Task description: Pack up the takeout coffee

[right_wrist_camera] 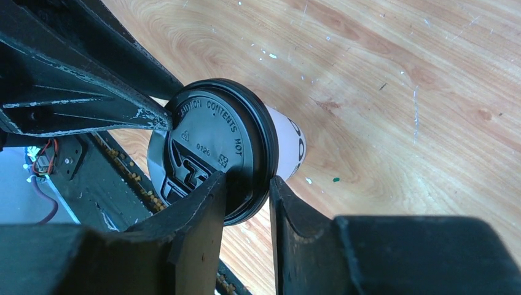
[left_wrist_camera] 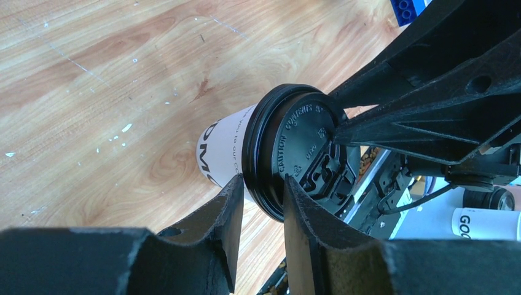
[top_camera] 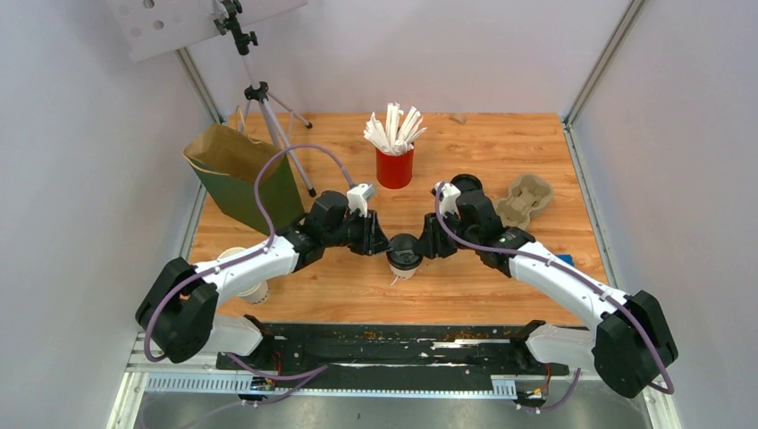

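Takeout coffee [top_camera: 404, 256] lid [left_wrist_camera: 307, 147] rim clamped by L jaws + R jaws; red cup [top_camera: 394, 167] behind, green bag [top_camera: 241, 179] L.

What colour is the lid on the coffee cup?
The lid is black, clearest in the right wrist view.

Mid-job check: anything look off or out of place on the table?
The left hand and right hand both pinch the lid rim of the same takeout coffee, mid-table, from opposite sides: a double grip on one small cup. Orange crumbs litter the black base rail.
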Controlling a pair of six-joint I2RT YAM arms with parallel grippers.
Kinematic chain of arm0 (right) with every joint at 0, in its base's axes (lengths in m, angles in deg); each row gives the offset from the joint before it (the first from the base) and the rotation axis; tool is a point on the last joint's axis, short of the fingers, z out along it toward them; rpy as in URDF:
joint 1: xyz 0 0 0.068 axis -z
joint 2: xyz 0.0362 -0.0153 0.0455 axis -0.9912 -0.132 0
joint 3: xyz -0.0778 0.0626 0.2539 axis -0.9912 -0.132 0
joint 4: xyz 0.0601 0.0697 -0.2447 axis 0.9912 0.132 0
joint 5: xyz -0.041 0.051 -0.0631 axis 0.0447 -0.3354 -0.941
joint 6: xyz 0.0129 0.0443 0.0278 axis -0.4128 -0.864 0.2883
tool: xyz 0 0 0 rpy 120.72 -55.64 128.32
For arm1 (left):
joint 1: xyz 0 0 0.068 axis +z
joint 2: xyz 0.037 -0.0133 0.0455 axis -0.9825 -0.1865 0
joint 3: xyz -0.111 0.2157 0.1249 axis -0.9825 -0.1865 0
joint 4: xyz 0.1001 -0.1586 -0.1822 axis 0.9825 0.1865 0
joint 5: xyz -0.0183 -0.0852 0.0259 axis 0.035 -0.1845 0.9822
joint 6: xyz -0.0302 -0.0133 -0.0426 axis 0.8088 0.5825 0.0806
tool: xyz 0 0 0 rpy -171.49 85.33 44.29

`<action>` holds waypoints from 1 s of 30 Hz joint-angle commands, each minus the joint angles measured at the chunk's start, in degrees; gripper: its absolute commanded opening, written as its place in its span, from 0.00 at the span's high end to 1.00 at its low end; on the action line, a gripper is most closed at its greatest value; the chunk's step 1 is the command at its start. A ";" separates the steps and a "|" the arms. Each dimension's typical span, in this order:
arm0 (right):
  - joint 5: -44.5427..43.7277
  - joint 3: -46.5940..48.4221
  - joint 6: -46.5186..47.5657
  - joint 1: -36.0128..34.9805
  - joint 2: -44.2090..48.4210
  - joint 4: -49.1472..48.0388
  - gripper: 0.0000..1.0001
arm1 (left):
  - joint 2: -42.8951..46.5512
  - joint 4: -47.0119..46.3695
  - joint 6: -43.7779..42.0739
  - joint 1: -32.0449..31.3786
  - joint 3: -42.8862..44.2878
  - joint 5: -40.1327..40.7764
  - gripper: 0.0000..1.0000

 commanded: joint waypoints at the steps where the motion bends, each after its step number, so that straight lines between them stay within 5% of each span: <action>1: -1.12 4.03 -1.30 -0.24 0.65 8.74 0.67 | -1.78 10.71 -4.11 -0.27 -0.47 3.38 0.63; 12: -1.28 6.00 -4.25 0.23 1.95 11.40 0.57 | -4.35 10.29 -6.13 -0.27 6.58 -0.11 0.63; 18: 0.18 10.09 -2.05 1.10 3.59 13.19 0.47 | 0.20 12.53 -5.82 -0.27 10.59 0.78 0.38; 30: 6.84 16.83 9.32 3.32 -3.87 12.20 0.53 | 5.25 7.81 2.61 -0.55 4.09 -2.93 0.34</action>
